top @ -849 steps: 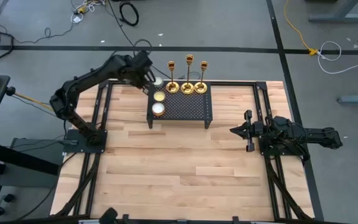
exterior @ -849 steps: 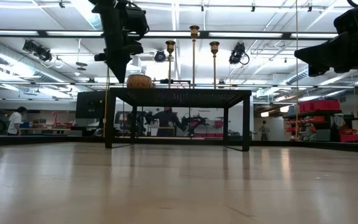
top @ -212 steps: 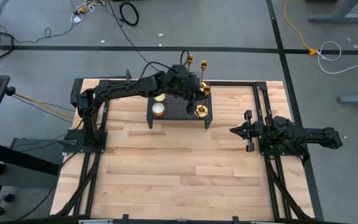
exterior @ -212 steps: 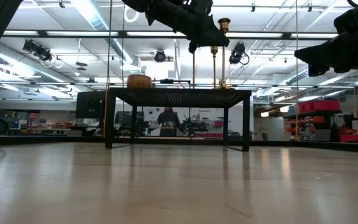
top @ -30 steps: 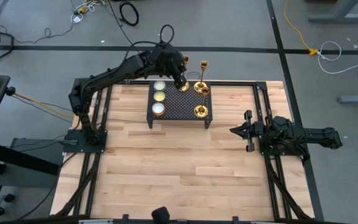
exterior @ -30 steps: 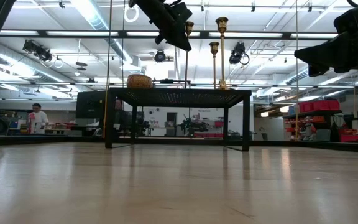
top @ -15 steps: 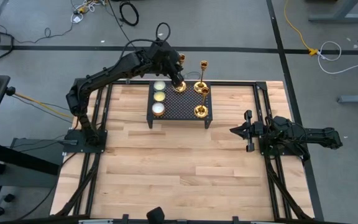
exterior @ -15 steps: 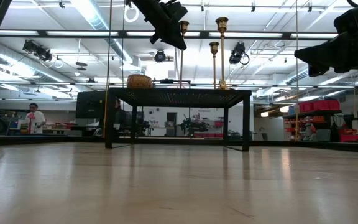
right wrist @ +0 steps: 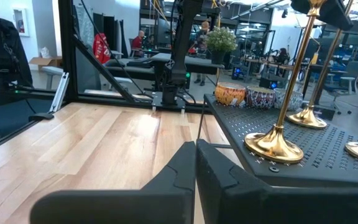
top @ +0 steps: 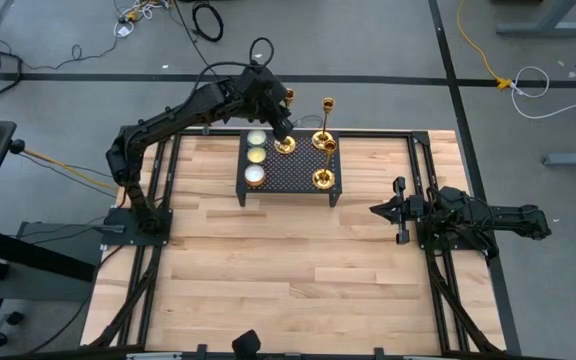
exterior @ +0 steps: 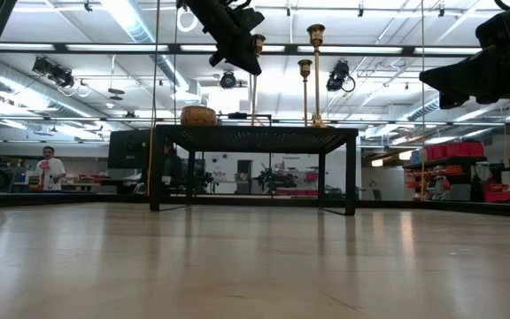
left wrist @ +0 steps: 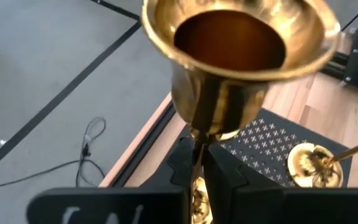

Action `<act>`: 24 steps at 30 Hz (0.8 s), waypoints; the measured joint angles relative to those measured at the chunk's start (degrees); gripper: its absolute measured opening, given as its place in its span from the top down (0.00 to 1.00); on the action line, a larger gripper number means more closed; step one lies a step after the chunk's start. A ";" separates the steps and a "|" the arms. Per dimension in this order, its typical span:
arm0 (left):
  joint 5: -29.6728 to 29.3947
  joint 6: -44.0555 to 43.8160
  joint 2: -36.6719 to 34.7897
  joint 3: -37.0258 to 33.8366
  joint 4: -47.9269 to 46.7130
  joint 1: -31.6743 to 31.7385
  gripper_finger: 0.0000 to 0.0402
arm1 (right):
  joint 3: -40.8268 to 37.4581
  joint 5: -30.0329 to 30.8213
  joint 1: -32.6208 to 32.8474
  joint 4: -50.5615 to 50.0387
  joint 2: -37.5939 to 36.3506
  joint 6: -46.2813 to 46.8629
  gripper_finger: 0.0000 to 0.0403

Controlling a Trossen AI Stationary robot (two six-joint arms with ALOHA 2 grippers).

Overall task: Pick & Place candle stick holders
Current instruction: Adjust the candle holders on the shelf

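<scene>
Brass stem pinched in our left fingers (left wrist: 199, 163), we should keep the candlestick (top: 286, 120) upright over the rack (top: 288, 172), lowering gently clear of its two neighbours, while our right fingers (top: 398, 211) wait closed.

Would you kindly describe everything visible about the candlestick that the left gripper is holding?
The held candlestick is shiny gold brass: a wide cup top, a thin tall stem and a round flared base. The left gripper is shut on the stem just below the cup. It stands roughly upright at the far edge of the black mesh rack, left of the other two candlesticks; whether its base rests on the mesh cannot be told.
</scene>
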 joint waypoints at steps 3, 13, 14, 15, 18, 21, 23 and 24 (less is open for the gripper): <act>0.01 0.06 0.00 0.02 -0.09 0.15 0.93 | 0.02 0.00 -0.02 0.00 0.00 0.00 0.97; -0.06 0.43 0.00 0.02 0.04 0.13 0.91 | 0.02 0.00 0.00 0.00 0.00 0.00 0.97; -0.06 0.48 0.00 0.02 0.04 0.11 0.90 | 0.01 0.00 0.01 -0.02 0.00 0.00 0.97; -0.08 0.48 0.01 0.02 0.05 0.08 0.89 | 0.00 0.01 -0.01 0.00 0.00 0.00 0.97; -0.08 0.48 0.02 0.02 0.06 0.08 0.85 | 0.00 0.00 -0.01 0.00 0.00 -0.01 0.97; -0.08 0.48 0.04 0.02 0.08 0.08 0.78 | 0.00 0.00 0.00 0.00 0.00 0.00 0.97; -0.08 0.46 0.04 0.02 0.10 0.08 0.72 | 0.01 0.01 -0.02 -0.01 0.00 0.00 0.97; -0.08 0.46 0.04 0.02 0.14 0.08 0.68 | 0.01 0.01 -0.02 0.00 0.00 0.00 0.97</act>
